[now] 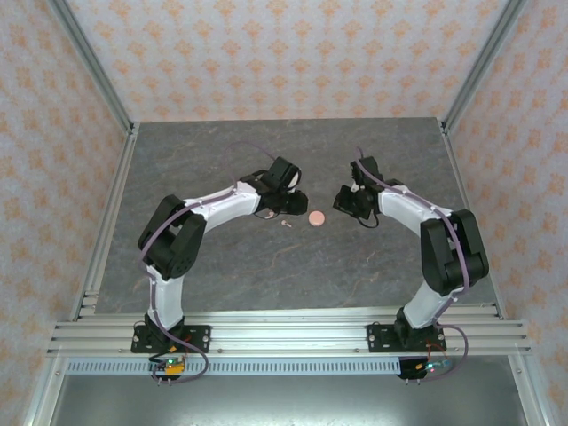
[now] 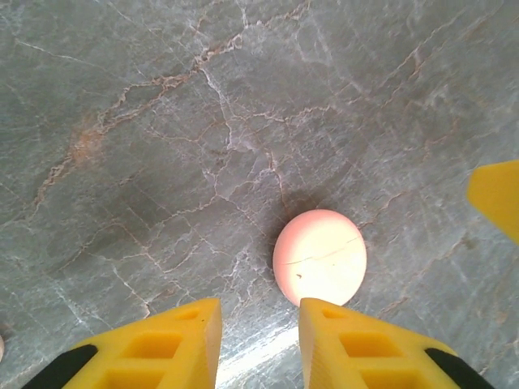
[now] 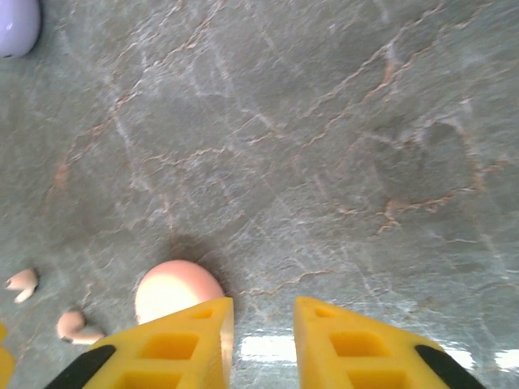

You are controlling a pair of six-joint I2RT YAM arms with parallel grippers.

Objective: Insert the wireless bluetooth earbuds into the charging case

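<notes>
Grey stone table (image 1: 231, 266) with thin pale cracks. Two white and black arms bent in toward the middle: left arm (image 1: 177, 240) coming from the left, right arm (image 1: 444, 244) from the right, their ends close and facing each other.

Round pink charging case (image 2: 319, 255) down on the table in the middle, between the two grippers and a bit nearer than both. Smooth dome shape, with a thin line and a small dot on top.

Left gripper (image 2: 259, 348) low over the table, just left of the pink case. Yellow fingers (image 2: 162, 348) a little apart, bare table in the gap, nothing held.

Right gripper (image 3: 263, 340) just right of the case. Yellow fingers (image 3: 357, 344) a little apart too, nothing between them. One finger in front of part of the case in the right wrist view. Not touching.

Two pale pink earbuds (image 3: 75, 326) loose on the table, side by side, just left of the pink case, not inside it. Tiny next to the case.

Part of a round lilac case (image 3: 15, 26) at a corner of the right wrist view, well apart from the pink case.
</notes>
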